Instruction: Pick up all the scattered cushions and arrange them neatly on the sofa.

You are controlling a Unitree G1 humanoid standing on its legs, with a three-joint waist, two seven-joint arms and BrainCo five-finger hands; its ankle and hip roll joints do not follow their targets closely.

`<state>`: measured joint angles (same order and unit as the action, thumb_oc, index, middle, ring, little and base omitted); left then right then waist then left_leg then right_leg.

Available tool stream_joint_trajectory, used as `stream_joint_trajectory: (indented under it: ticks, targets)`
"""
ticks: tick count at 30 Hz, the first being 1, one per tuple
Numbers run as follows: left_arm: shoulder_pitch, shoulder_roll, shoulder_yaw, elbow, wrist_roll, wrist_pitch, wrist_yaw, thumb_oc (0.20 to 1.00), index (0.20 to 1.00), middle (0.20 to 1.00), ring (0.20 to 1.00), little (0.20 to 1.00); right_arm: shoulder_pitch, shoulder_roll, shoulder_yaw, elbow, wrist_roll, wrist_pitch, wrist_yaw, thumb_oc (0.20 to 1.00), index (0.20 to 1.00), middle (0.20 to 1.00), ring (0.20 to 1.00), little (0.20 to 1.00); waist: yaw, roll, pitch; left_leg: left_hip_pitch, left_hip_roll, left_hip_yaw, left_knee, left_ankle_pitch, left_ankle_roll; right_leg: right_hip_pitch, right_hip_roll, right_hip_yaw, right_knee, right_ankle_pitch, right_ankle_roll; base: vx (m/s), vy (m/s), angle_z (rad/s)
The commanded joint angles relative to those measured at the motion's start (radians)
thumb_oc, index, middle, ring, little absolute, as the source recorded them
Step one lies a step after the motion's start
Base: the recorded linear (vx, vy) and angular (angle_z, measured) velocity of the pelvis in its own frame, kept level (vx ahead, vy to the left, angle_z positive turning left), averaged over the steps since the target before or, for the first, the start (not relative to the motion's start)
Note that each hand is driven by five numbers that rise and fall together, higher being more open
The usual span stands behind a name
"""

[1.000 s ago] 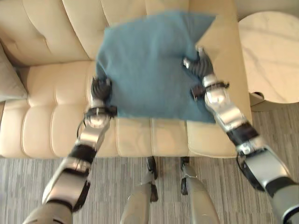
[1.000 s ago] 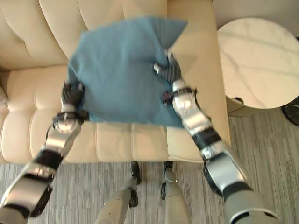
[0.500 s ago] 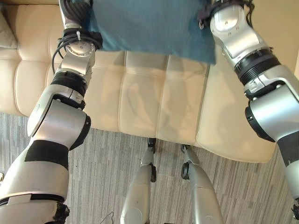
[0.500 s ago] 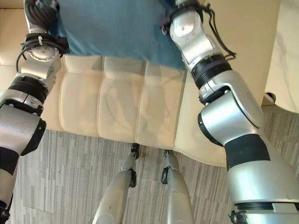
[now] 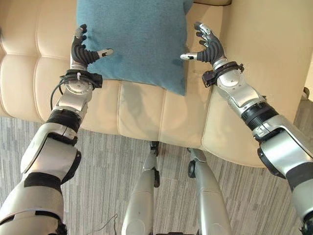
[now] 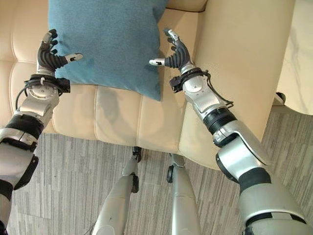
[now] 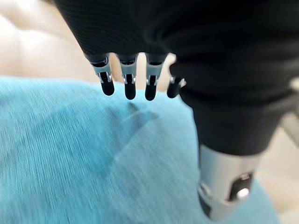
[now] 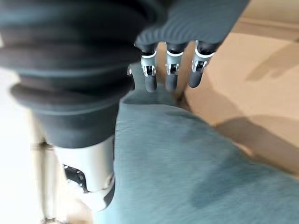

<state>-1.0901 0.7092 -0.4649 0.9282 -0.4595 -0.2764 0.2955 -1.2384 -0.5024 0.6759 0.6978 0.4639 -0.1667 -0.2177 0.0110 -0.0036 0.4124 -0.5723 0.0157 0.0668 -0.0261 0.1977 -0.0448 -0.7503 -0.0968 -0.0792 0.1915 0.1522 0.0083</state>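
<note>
— It's let go. A moment back both hands were clamped on the edges of the cushion (image 5: 132, 41) and carrying it over the seat; now it lies on the sofa (image 5: 146, 112) and the hands have come off it.

— Start with what's nearest us.

— The striped grey carpet (image 5: 107, 161) in front, then the sofa's front edge. Past that, the left hand (image 5: 83, 49) is by the cushion's left edge, fingers straight and pointing up, thumb stuck out over the blue fabric. It holds nothing.

— And the other?

— The right hand (image 5: 208, 45) is beside the cushion's right edge, much the same: fingers loosely straight, thumb reaching toward the cushion, nothing in its grip. I can't tell whether the thumb tip touches the fabric. Its wrist view has the fingertips (image 8: 167, 81) hanging straight just above the cushion's corner.

— Where exactly is the cushion?

— On the seat at the right end of the sofa, its upper part against the backrest, one lower corner pointing down toward the seat's front. The armrest (image 5: 259, 54) is just to the right of the right hand.

— Anything beyond?

— A pale marble table (image 6: 303, 58) past the armrest, at the far right.
</note>
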Motion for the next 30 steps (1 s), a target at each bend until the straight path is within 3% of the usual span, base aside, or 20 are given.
stream_joint_trajectory:
  ticks: [1, 4, 6, 7, 8, 10, 12, 14, 19, 22, 23, 26, 27, 30]
  targets:
    - [0.108, 0.067, 0.109, -0.176, 0.011, -0.092, 0.03, 1.0, 1.0, 1.0, 1.0, 1.0, 0.04, -0.037, -0.089, -0.18, -0.133, -0.079, -0.015, 1.0, 1.0, 1.0, 1.0, 1.0, 0.019, -0.014, -0.006, 0.084, -0.019, 0.005, 0.023, -0.127, -0.033, 0.135, -0.04, 0.0, -0.102, -0.045, 0.152, -0.01, 0.011, -0.12]
    - [0.269, 0.058, 0.175, -0.311, 0.024, -0.097, 0.011, 1.0, 1.0, 1.0, 1.0, 1.0, 0.173, -0.078, -0.137, -0.314, -0.191, -0.083, 0.0, 1.0, 1.0, 1.0, 1.0, 1.0, 0.011, -0.018, -0.025, 0.113, -0.022, 0.011, 0.019, -0.13, -0.03, 0.166, -0.041, -0.001, -0.119, -0.037, 0.152, 0.02, 0.024, -0.06]
    - [0.553, 0.045, 0.281, -0.481, 0.06, -0.09, -0.055, 1.0, 1.0, 1.0, 1.0, 1.0, 0.462, -0.146, -0.252, -0.507, -0.256, -0.096, 0.06, 1.0, 1.0, 1.0, 1.0, 1.0, 0.0, -0.031, -0.06, 0.179, -0.023, 0.022, 0.017, -0.157, -0.021, 0.237, -0.045, -0.005, -0.131, -0.039, 0.154, 0.07, 0.041, -0.06]
    - [0.557, 0.045, 0.283, -0.485, 0.061, -0.089, -0.054, 1.0, 1.0, 1.0, 1.0, 1.0, 0.466, -0.146, -0.253, -0.511, -0.257, -0.094, 0.06, 1.0, 1.0, 1.0, 1.0, 1.0, -0.001, -0.033, -0.064, 0.175, -0.024, 0.022, 0.016, -0.153, -0.02, 0.234, -0.046, -0.004, -0.134, -0.035, 0.154, 0.08, 0.041, -0.1]
    - [0.659, 0.022, 0.314, -0.513, 0.09, -0.081, -0.077, 1.0, 1.0, 1.0, 1.0, 1.0, 0.591, -0.154, -0.298, -0.557, -0.276, -0.102, 0.09, 1.0, 1.0, 1.0, 1.0, 1.0, -0.007, -0.04, -0.075, 0.204, -0.021, 0.029, 0.022, -0.17, -0.015, 0.265, -0.048, -0.005, -0.134, -0.041, 0.156, 0.07, 0.028, -0.17]
    - [0.809, -0.034, 0.355, -0.548, 0.1, -0.061, -0.116, 1.0, 1.0, 1.0, 1.0, 1.0, 0.792, -0.151, -0.363, -0.62, -0.278, -0.106, 0.141, 1.0, 1.0, 1.0, 1.0, 1.0, -0.017, -0.051, -0.104, 0.25, -0.023, 0.037, 0.03, -0.187, -0.008, 0.319, -0.055, -0.005, -0.138, -0.045, 0.159, 0.12, 0.067, -0.22]
    - [1.057, -0.129, 0.409, -0.523, 0.185, -0.015, -0.188, 1.0, 1.0, 1.0, 1.0, 1.0, 1.152, -0.103, -0.456, -0.603, -0.29, -0.095, 0.25, 1.0, 1.0, 1.0, 1.0, 1.0, -0.053, -0.058, -0.161, 0.361, -0.022, 0.047, 0.048, -0.224, 0.005, 0.441, -0.06, -0.012, -0.138, -0.072, 0.167, 0.17, 0.165, -0.2]
    - [1.14, -0.162, 0.414, -0.444, 0.264, 0.001, -0.201, 1.0, 1.0, 1.0, 1.0, 1.0, 1.262, -0.05, -0.49, -0.51, -0.286, -0.086, 0.28, 1.0, 1.0, 1.0, 1.0, 1.0, -0.077, -0.059, -0.195, 0.415, -0.024, 0.065, 0.043, -0.231, 0.01, 0.484, -0.059, -0.002, -0.14, -0.068, 0.174, 0.08, 0.172, -0.36]
    - [1.21, -0.262, 0.407, -0.244, 0.322, 0.028, -0.209, 1.0, 1.0, 1.0, 1.0, 1.0, 1.362, 0.051, -0.487, -0.268, -0.364, -0.063, 0.269, 1.0, 1.0, 1.0, 1.0, 1.0, -0.115, -0.056, -0.259, 0.536, -0.031, 0.105, -0.004, -0.244, 0.022, 0.543, -0.046, 0.014, -0.134, -0.049, 0.192, 0.03, 0.139, -0.37]
    - [1.218, -0.283, 0.396, -0.185, 0.337, 0.03, -0.206, 1.0, 1.0, 1.0, 1.0, 1.0, 1.367, 0.073, -0.473, -0.178, -0.397, -0.053, 0.252, 1.0, 1.0, 1.0, 1.0, 1.0, -0.12, -0.061, -0.263, 0.579, -0.032, 0.13, -0.025, -0.245, 0.027, 0.553, -0.041, 0.028, -0.125, -0.029, 0.204, -0.04, 0.072, -0.56]
    - [1.215, -0.292, 0.384, -0.15, 0.34, 0.032, -0.201, 1.0, 1.0, 1.0, 1.0, 1.0, 1.359, 0.089, -0.461, -0.125, -0.417, -0.051, 0.239, 1.0, 1.0, 1.0, 1.0, 1.0, -0.128, -0.064, -0.252, 0.592, -0.023, 0.143, -0.031, -0.238, 0.032, 0.532, -0.031, 0.043, -0.063, -0.003, 0.223, -0.18, 0.025, -0.57]
    - [1.19, -0.284, 0.35, -0.14, 0.358, 0.037, -0.203, 1.0, 1.0, 1.0, 1.0, 1.0, 1.359, 0.1, -0.453, -0.082, -0.404, -0.048, 0.233, 1.0, 1.0, 1.0, 1.0, 1.0, -0.125, -0.051, -0.231, 0.567, 0.007, 0.138, -0.014, -0.213, 0.041, 0.544, 0.002, 0.047, 0.099, -0.114, 0.198, -0.28, 0.008, -0.23]
    - [1.185, -0.275, 0.341, -0.142, 0.368, 0.04, -0.2, 1.0, 1.0, 1.0, 1.0, 1.0, 1.362, 0.098, -0.449, -0.073, -0.406, -0.048, 0.23, 1.0, 1.0, 1.0, 1.0, 1.0, -0.115, -0.042, -0.246, 0.545, 0.027, 0.139, -0.013, -0.194, 0.045, 0.565, 0.014, 0.046, 0.216, -0.16, 0.176, -0.25, -0.071, -0.03]
    - [1.188, -0.274, 0.349, -0.142, 0.361, 0.043, -0.197, 1.0, 1.0, 1.0, 1.0, 1.0, 1.369, 0.106, -0.451, -0.064, -0.407, -0.049, 0.229, 1.0, 1.0, 1.0, 1.0, 1.0, -0.091, -0.045, -0.273, 0.52, 0.041, 0.138, -0.017, -0.17, 0.037, 0.627, 0.01, 0.045, 0.262, -0.171, 0.167, -0.17, -0.13, 0.05]
